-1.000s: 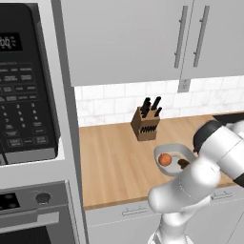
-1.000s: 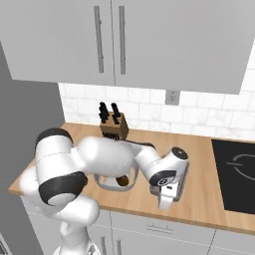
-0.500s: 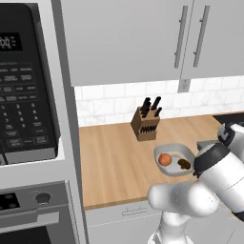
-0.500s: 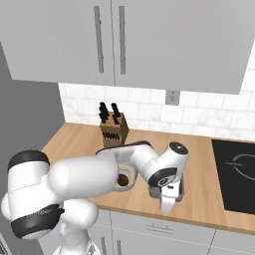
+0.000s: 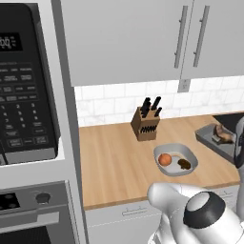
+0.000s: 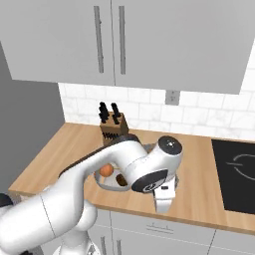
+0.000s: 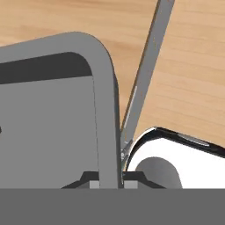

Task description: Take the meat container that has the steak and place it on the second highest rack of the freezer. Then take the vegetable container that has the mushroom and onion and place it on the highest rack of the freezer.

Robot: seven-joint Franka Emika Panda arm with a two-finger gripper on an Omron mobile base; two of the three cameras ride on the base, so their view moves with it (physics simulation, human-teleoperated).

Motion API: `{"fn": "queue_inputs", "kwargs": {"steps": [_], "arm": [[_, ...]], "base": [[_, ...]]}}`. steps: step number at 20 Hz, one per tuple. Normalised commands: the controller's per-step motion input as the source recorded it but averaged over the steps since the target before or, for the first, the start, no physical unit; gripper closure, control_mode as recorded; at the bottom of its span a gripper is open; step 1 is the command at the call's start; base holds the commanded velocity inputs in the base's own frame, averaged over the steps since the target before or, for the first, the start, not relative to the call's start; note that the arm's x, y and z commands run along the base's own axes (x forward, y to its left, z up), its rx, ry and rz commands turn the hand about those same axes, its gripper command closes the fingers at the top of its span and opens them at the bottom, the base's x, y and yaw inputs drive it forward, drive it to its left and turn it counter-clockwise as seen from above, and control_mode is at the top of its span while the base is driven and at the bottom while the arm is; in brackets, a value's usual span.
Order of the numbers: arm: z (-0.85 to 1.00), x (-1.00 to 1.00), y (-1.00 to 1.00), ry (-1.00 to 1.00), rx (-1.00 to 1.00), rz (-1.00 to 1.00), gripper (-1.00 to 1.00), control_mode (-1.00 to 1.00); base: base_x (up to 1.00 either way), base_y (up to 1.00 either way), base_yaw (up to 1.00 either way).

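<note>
knife block: parked at the back of the counter, well left of the action, not part of this.

vegetable container: sat mid-counter, with the onion on its left and the mushroom on its right. Nothing is touching it.

meat container: found at the far right of the left base view, steak inside, apparently tilted.

gripper: jaws pinched nearly shut on the meat container's rim wall, as seen in the hand view.

key relation: tray body hangs to one side of the pinched rim, so tipping should probably be watched for on the carry.
</note>
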Motion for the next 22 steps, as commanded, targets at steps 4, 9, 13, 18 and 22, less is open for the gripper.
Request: {"fn": "queue_inputs", "kwargs": {"steps": [4,9,13,18,22], "arm": [[1.00,-0.07,0.28,-0.09,0.03,0.29,1.00,-1.00],[1.00,0.00,0.46,-0.04,0.04,0.37,1.00,-1.00],[1.00,-0.19,0.52,-0.04,0.10,0.29,1.00,-1.00],[1.00,-0.38,0.49,-0.10,0.03,0.32,1.00,-1.00],[0.87,-0.34,0.35,-0.07,0.00,0.43,1.00,-1.00]], "base": [[0.00,0.00,0.00],[0.00,0.00,0.00],[0.00,0.00,0.00],[0.00,0.00,0.00],[0.00,0.00,0.00]]}}
